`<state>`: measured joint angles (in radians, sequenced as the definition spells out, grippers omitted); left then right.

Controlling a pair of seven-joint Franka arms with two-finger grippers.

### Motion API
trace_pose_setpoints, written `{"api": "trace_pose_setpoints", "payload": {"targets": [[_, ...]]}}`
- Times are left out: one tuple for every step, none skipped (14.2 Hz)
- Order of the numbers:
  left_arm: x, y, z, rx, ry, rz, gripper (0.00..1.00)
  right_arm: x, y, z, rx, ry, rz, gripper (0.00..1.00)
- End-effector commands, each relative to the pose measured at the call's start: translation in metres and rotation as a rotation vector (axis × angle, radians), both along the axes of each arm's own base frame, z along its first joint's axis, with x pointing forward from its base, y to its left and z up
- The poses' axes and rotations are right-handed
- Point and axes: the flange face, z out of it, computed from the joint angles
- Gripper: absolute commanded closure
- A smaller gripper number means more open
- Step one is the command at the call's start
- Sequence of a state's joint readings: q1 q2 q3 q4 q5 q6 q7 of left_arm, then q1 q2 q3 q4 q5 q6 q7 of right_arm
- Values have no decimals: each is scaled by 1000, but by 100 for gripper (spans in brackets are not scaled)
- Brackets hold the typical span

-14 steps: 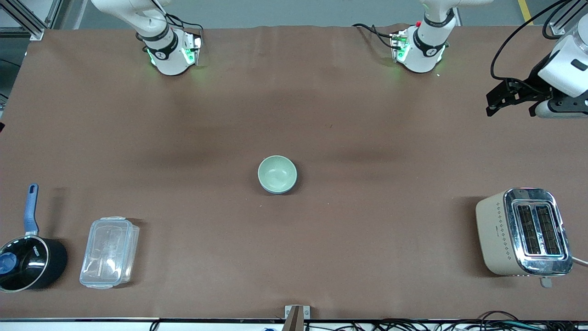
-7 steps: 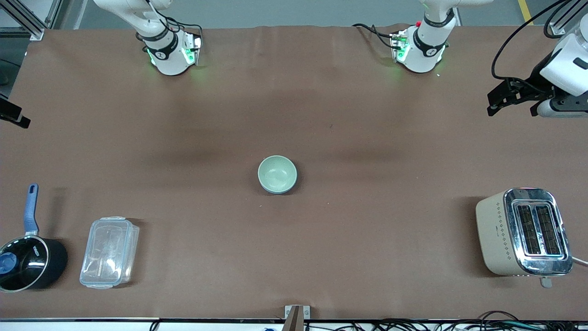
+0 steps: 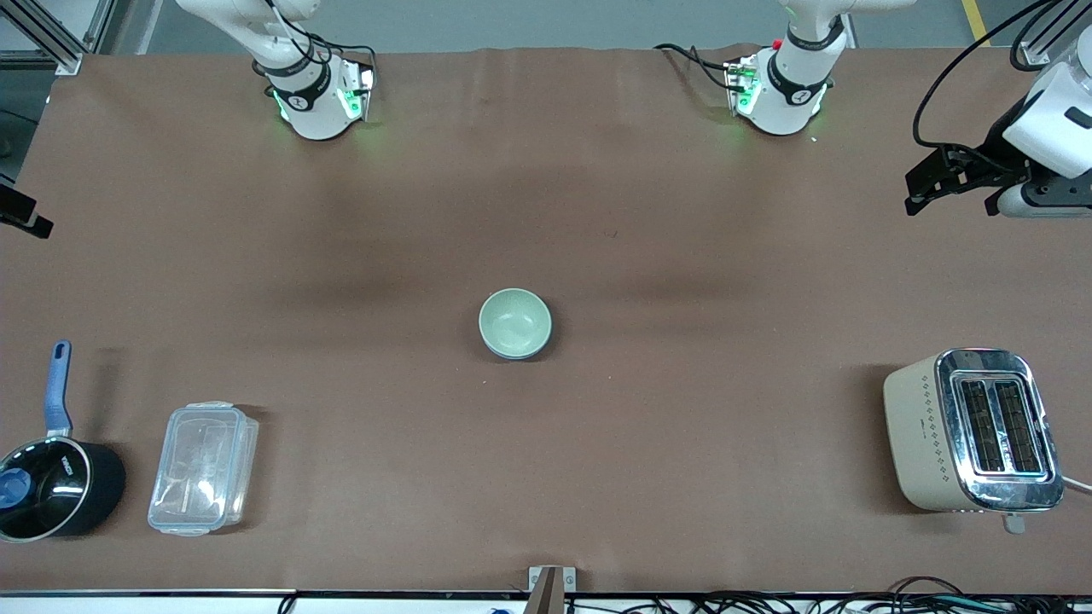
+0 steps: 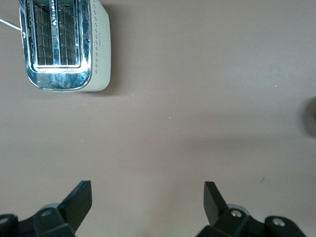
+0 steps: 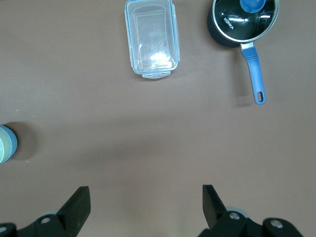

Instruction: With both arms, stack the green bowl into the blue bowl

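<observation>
Showing blue bowl (image 5: 6, 143) rim under green bowl (image 3: 514, 322) only in right wrist view

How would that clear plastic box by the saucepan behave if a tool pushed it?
The plastic box looks thin-walled and empty, so it is probably light and would slide on the brown table cover instead of resisting. It lies low and flat, so tipping seems unlikely. A push near one end might spin it toward the saucepan.

Note bench (image 3: 648, 213): brown matte cover, creased along edge nearest robot bases, soft shadow bands across middle. You see grey floor (image 3: 546, 21) past it, aluminium framing (image 3: 51, 38) at corner, cables (image 3: 853, 604) along camera edge.
</observation>
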<state>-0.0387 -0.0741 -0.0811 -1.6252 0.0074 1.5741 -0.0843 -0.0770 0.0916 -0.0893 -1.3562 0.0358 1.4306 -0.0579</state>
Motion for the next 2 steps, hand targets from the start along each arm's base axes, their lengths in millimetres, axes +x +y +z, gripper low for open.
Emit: {"api": "trace_pose_setpoints", "payload": {"targets": [[1,3,5,-6,-5,-17,0,0,5,2,-11,-5,2,0],[1,4,5,-7,-5,-15,0,-1,7,2,-11,-12,7,0]]}}
